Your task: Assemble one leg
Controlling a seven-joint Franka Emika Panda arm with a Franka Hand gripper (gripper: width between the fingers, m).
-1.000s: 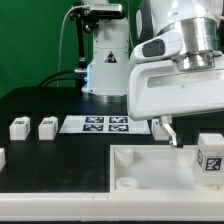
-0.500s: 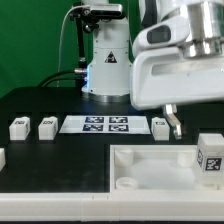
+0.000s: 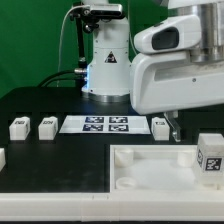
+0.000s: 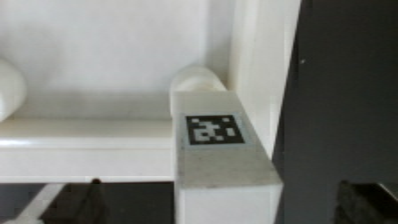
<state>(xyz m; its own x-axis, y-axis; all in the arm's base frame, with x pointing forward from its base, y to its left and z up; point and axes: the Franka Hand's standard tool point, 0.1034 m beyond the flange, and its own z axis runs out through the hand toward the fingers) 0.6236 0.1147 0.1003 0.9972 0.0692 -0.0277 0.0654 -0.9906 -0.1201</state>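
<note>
The wrist view shows the gripper spread wide and empty, dark fingertips either side of the leg, which rests against the panel wall. Only the exterior view shows three more posts beyond the panel's far edge, flanking the marker board

leg: white plastic, matt, slightly grainy | panel: smooth white plastic, faint sheen | table: black, matt | arm shell: glossy white, probably plastic
</note>
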